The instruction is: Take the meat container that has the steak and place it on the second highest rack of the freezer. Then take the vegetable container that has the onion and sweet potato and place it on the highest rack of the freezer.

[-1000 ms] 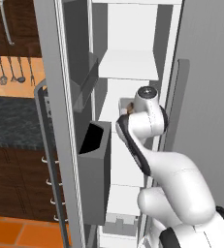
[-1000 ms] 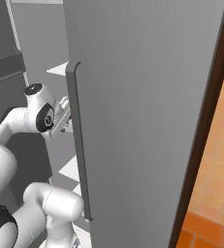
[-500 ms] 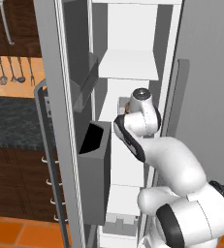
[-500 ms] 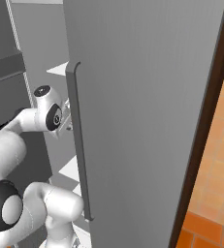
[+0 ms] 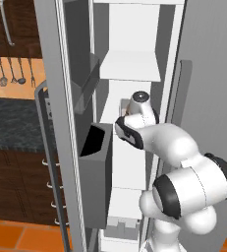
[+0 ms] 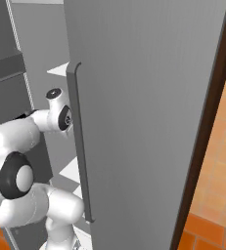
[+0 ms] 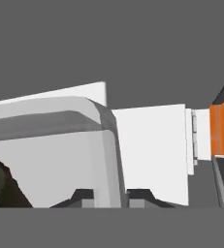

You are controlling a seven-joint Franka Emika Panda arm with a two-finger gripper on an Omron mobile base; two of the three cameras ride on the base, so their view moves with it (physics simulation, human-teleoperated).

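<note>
In the hand view my gripper (image 7: 109, 196) is shut on the meat container (image 7: 50, 145), a grey-white tray, with one dark fingertip on each side of its rounded rim. The dark brown steak (image 7: 1, 186) lies inside it at the lower left, mostly cut off by the frame edge. My arm (image 5: 154, 138) reaches into the open freezer (image 5: 134, 167), and the hand sits below a white shelf (image 5: 129, 66). The right base view shows the wrist (image 6: 60, 114) beside the freezer's interior. The vegetable container, the onion and the sweet potato are out of view.
The open freezer door stands at the left with grey bins (image 5: 96, 170) and a long handle (image 5: 50, 162). The closed grey refrigerator door (image 6: 148, 122) and its handle (image 6: 80, 146) crowd the arm's right side. Utensils (image 5: 12, 74) hang on the far wall.
The elbow has swung up, while the hand has edged slightly deeper into the freezer. The grip on the container is unchanged.
</note>
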